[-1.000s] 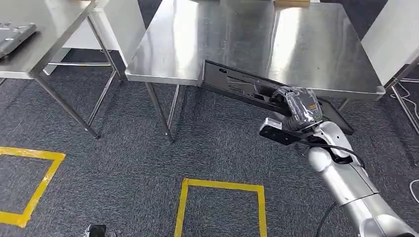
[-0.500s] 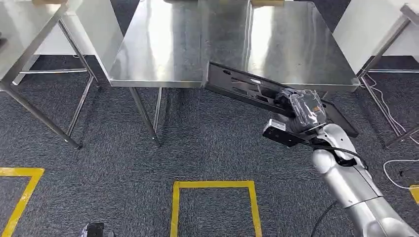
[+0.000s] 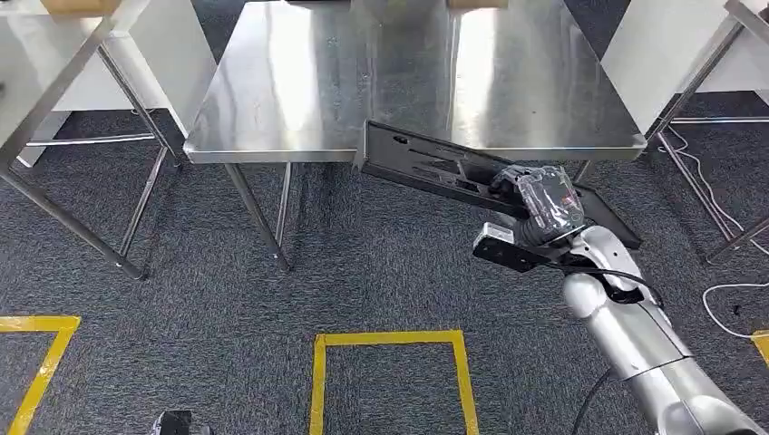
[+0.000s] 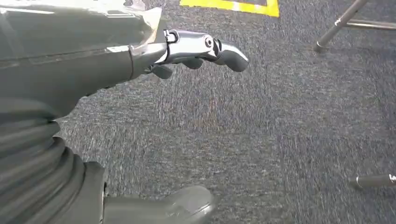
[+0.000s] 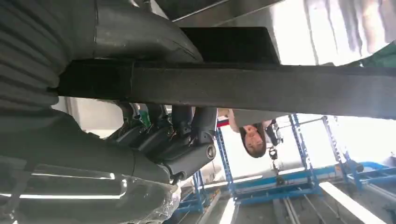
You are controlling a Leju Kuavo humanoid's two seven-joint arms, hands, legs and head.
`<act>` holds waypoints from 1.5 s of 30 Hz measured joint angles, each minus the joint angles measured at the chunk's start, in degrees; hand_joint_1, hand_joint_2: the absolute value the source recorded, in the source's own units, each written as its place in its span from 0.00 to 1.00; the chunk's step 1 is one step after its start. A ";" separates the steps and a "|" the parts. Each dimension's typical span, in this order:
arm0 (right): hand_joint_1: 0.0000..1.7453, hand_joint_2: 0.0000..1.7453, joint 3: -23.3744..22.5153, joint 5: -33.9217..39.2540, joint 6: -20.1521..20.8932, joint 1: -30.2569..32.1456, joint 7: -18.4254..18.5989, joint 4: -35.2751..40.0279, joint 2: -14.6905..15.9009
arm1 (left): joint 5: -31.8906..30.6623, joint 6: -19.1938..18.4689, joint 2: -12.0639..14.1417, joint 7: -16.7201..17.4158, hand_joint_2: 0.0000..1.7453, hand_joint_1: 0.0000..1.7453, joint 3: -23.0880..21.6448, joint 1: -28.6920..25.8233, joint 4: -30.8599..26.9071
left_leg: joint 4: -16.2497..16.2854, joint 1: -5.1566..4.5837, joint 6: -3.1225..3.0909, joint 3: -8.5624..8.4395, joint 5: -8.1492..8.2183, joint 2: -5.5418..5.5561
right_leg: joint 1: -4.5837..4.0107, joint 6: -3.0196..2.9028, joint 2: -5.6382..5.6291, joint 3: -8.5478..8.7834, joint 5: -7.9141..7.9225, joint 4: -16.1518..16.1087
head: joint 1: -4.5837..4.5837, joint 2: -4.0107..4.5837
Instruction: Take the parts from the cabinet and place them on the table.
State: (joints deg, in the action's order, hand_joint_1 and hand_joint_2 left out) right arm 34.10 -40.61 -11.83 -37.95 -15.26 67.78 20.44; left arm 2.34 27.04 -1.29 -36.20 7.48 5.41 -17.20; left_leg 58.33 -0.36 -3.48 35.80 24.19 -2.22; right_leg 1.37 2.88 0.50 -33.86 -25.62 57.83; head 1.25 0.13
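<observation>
A long flat black part (image 3: 426, 163) with cut-outs juts out and away from me, tilted, its far end just over the front edge of the steel table (image 3: 290, 91). My right hand (image 3: 542, 204), wrapped in clear film, grips the part near its nearer end. In the right wrist view the part (image 5: 280, 88) is a dark bar with my fingers (image 5: 187, 140) curled around it. My left hand (image 4: 93, 93) hangs above the carpet, its fingers (image 4: 229, 51) spread and holding nothing.
More steel tables stand at the left (image 3: 36, 63) and right (image 3: 698, 54). Yellow tape squares (image 3: 390, 340) mark the dark carpet. White cables (image 3: 725, 290) lie on the floor at the right. A person (image 5: 252, 135) appears in the right wrist view, beyond the table.
The whole picture has shifted, so the camera has moved; the middle table now sits more centred. My right hand still grips the black part, carried along with it.
</observation>
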 joint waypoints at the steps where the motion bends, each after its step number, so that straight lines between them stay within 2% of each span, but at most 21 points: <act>1: 0.84 1.00 0.18 0.07 0.11 0.01 -0.05 -0.04 -0.18 | 0.00 0.09 0.02 -0.02 1.00 0.00 0.00 -0.02 0.00 | 0.07 -0.03 0.05 0.03 0.09 0.03 | 0.03 0.01 0.01 0.01 -0.01 0.00 | -0.02 0.00; 5: 0.84 1.00 0.39 0.61 0.28 -0.31 -0.29 -0.07 -0.79 | 0.15 0.26 0.13 -0.07 1.00 0.00 0.00 -0.05 0.00 | -0.71 -0.19 -0.09 -0.30 0.02 0.06 | -0.10 0.38 0.04 0.45 0.17 -0.77 | 0.00 0.00; 6: 0.84 1.00 0.35 0.68 0.28 -0.34 -0.33 -0.07 -0.77 | 0.15 0.26 0.11 -0.09 1.00 0.00 0.00 -0.11 0.00 | -1.79 0.72 -0.02 -1.14 -0.56 -0.12 | -0.44 0.35 0.07 0.01 -0.22 -0.15 | -0.15 0.00; 9: 0.84 1.00 0.37 1.09 0.35 -0.77 -0.48 -0.22 -0.77 | 0.18 0.33 0.00 -0.22 1.00 0.00 0.00 -0.10 0.02 | -2.31 0.48 -0.20 -1.51 -0.71 -0.15 | -0.39 -0.42 -0.18 -5.03 -5.09 10.47 | -0.20 0.00; 11: 0.84 1.00 0.39 1.29 0.44 -0.35 -0.55 -0.46 -0.70 | 0.18 0.33 -0.02 -0.22 1.00 0.00 0.00 -0.13 0.02 | -2.24 0.44 -0.19 -1.48 -0.66 -0.10 | -0.43 -0.09 -0.27 -8.61 -6.73 17.16 | -0.24 0.00; 13: 0.84 1.00 0.39 1.35 0.44 -0.10 -0.72 -0.66 -0.70 | 0.15 0.33 -0.13 -0.22 1.00 0.00 -0.04 -0.15 0.04 | -2.17 0.46 -0.08 -1.57 -0.53 0.01 | -0.37 0.88 -0.25 -7.06 -4.16 13.19 | -0.26 0.00; 15: 0.84 1.00 0.35 1.42 0.42 -0.30 -0.83 -0.66 -0.66 | 0.13 0.31 -0.24 -0.22 1.00 0.00 -0.11 -0.15 0.04 | -1.62 0.53 0.46 -1.61 -0.12 0.03 | -0.06 1.79 0.33 -2.06 0.18 2.45 | -0.26 0.00; 16: 0.84 1.00 0.33 1.46 0.44 -0.36 -0.85 -0.66 -0.61 | 0.13 0.33 -0.20 -0.22 1.00 0.00 -0.22 -0.15 0.04 | -1.11 0.22 0.93 -1.38 0.26 0.04 | -0.14 1.31 1.33 -0.90 0.53 -0.44 | -0.31 0.00; 18: 0.84 1.00 0.35 1.51 0.44 -0.20 -0.90 -0.66 -0.50 | 0.13 0.33 -0.13 -0.20 1.00 0.00 -0.33 -0.18 0.04 | -0.73 0.00 1.37 -1.22 0.56 -0.01 | -0.50 -0.22 0.50 -0.56 0.73 -0.34 | -0.15 0.00; 20: 0.84 1.00 0.33 1.53 0.46 -0.11 -0.92 -0.66 -0.39 | 0.13 0.33 -0.20 -0.20 1.00 0.00 -0.41 -0.23 0.04 | -0.74 0.12 1.57 -1.22 0.52 -0.38 | -0.58 -0.86 0.23 -0.67 0.77 -0.24 | -0.22 0.00; 22: 0.84 1.00 0.33 1.53 0.46 -0.26 -0.92 -0.59 -0.46 | 0.13 0.35 -0.15 -0.20 1.00 0.00 -0.55 -0.20 0.04 | 1.22 0.58 2.45 -0.58 2.33 1.04 | 0.09 -1.69 -0.22 -0.32 0.96 -0.50 | -0.07 0.00; 25: 0.84 1.00 0.37 1.53 0.46 -0.19 -0.92 -0.59 -0.50 | 0.11 0.35 -0.06 0.00 1.00 0.00 -0.61 -0.38 0.07 | 13.93 0.79 3.21 5.62 8.53 1.84 | -0.03 -2.00 -0.67 -0.25 0.78 -0.47 | -0.04 0.00; 26: 0.84 1.00 0.39 1.53 0.48 -0.02 -0.92 -0.59 -0.50 | 0.11 0.33 -0.06 0.00 1.00 0.00 -0.63 -0.48 0.09 | 16.81 0.87 3.23 7.23 9.12 1.84 | -0.10 -2.02 -0.89 -0.22 0.75 -0.46 | -0.02 0.00; 28: 0.84 1.00 0.39 1.53 0.48 0.17 -0.92 -0.59 -0.53 | 0.11 0.33 -0.09 0.00 1.00 0.00 -0.79 -0.50 0.11 | 14.55 0.93 2.96 6.78 6.25 1.84 | -0.13 -2.07 -1.35 -0.05 0.67 -0.44 | -0.04 0.00; 31: 0.84 1.00 0.31 1.53 0.48 0.14 -0.92 -0.31 -0.53 | 0.09 0.33 0.02 0.00 1.00 0.00 -0.81 -0.48 0.11 | 0.42 0.92 1.98 0.18 -0.43 2.67 | -0.11 -2.16 -1.88 0.37 0.53 -0.51 | -0.04 0.00; 34: 0.84 1.00 0.22 1.55 0.48 0.18 -0.88 -0.31 -0.37 | 0.05 0.28 0.04 0.00 1.00 0.00 -0.83 -0.45 0.11 | -0.10 0.33 1.70 -0.06 0.34 2.73 | -0.41 -1.52 -2.05 0.00 0.35 -0.53 | -0.11 0.00; 37: 0.84 1.00 -0.02 1.55 0.48 0.25 -0.88 -0.11 -0.09 | 0.03 0.24 0.00 -0.02 1.00 0.00 -0.87 -0.34 0.11 | -1.43 0.51 0.35 -1.01 -0.36 2.36 | -0.62 -0.60 -1.43 -0.54 -0.40 0.46 | -0.13 0.00; 40: 0.84 1.00 -0.02 1.62 0.48 0.29 -0.90 -0.11 0.33 | -0.02 0.15 -0.04 -0.02 1.00 0.00 -0.96 -0.33 0.11 | -1.47 0.45 -0.35 -1.17 -0.27 2.30 | -0.62 -1.50 -1.20 -6.71 -5.51 12.72 | -0.24 0.00; 42: 0.84 1.00 -0.02 1.68 0.48 0.79 -0.83 -0.11 0.70 | -0.04 0.13 -0.04 0.13 1.00 0.00 -1.09 -0.35 0.11 | -1.44 0.35 -0.41 -1.20 -0.20 2.33 | -0.63 -1.00 -1.20 -9.45 -6.26 17.47 | -0.26 0.00; 43: 0.84 1.00 -0.02 1.68 0.48 0.90 -0.83 -0.11 0.76 | -0.06 0.13 -0.06 0.13 1.00 0.00 -1.20 -0.35 0.11 | -1.37 0.34 -0.39 -1.22 -0.14 2.36 | -0.63 -0.55 -1.18 -8.69 -5.11 15.62 | -0.22 0.00; 45: 0.84 1.00 -0.09 1.68 0.44 0.82 -0.83 -0.09 0.79 | -0.09 0.11 -0.06 0.18 1.00 0.00 -1.40 -0.33 0.11 | -1.09 0.36 -0.15 -1.31 0.12 2.35 | -0.62 0.34 -0.95 -3.92 -0.92 5.76 | -0.24 0.00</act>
State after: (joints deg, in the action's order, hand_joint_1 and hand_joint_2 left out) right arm 34.01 -38.93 -11.39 -37.13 -16.09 67.69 21.22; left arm 2.25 27.15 -1.36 -36.02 6.07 5.09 -17.09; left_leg 57.23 0.00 -3.64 34.48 24.31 0.13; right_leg 0.76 3.22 -0.45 -37.78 -26.54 63.59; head 1.01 0.13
